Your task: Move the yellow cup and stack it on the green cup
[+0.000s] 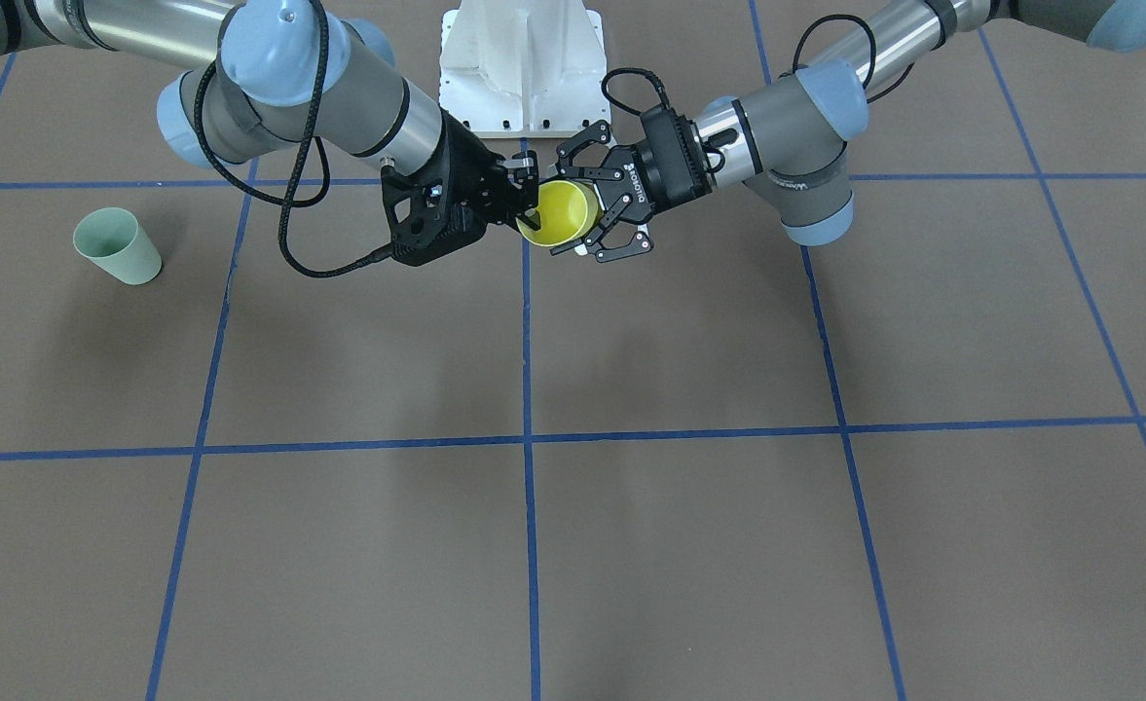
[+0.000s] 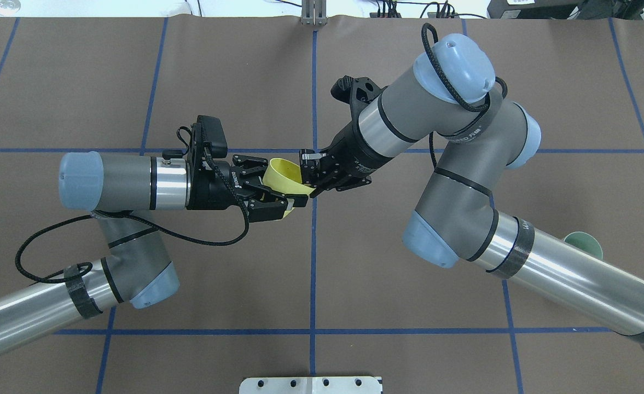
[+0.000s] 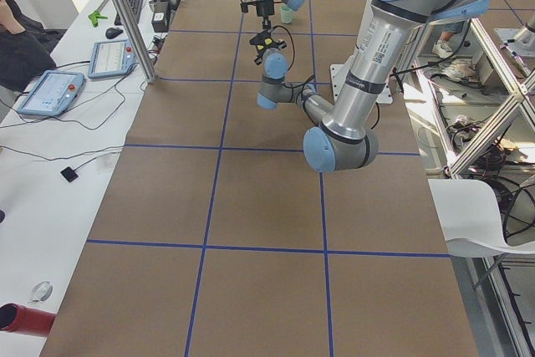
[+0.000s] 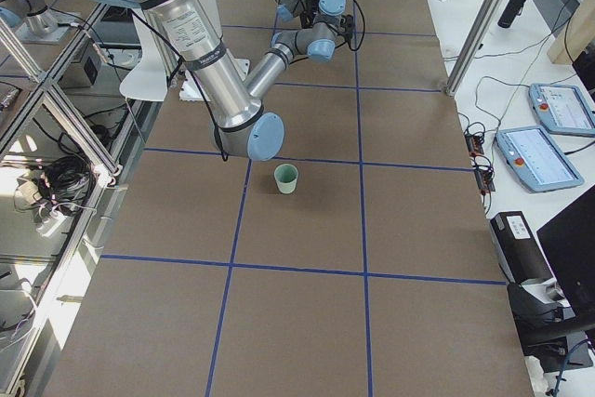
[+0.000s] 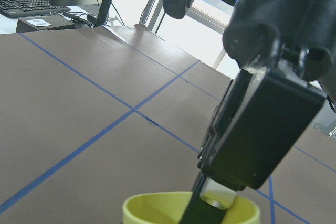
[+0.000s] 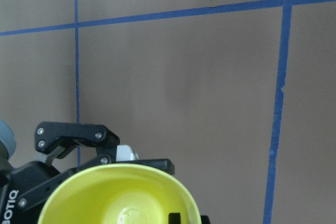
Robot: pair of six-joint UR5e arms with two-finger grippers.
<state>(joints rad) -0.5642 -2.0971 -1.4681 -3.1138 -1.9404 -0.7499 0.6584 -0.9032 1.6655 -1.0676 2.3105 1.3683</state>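
Note:
The yellow cup (image 1: 561, 209) hangs on its side above the table's centre line, between both grippers. My right gripper (image 1: 529, 195) is shut on its rim; the left wrist view shows one finger (image 5: 202, 211) reaching inside the yellow cup (image 5: 157, 208). My left gripper (image 2: 278, 183) is closed, its fingers holding the base end of the yellow cup (image 2: 280, 178). The green cup (image 1: 117, 245) stands upright on the table on my right side. In the overhead view the green cup (image 2: 584, 243) is partly hidden behind my right arm.
The brown table (image 1: 631, 545) is marked with blue tape lines. The white robot base (image 1: 524, 68) sits behind the grippers. Desks with tablets and cables (image 4: 548, 137) run along the far side of the table.

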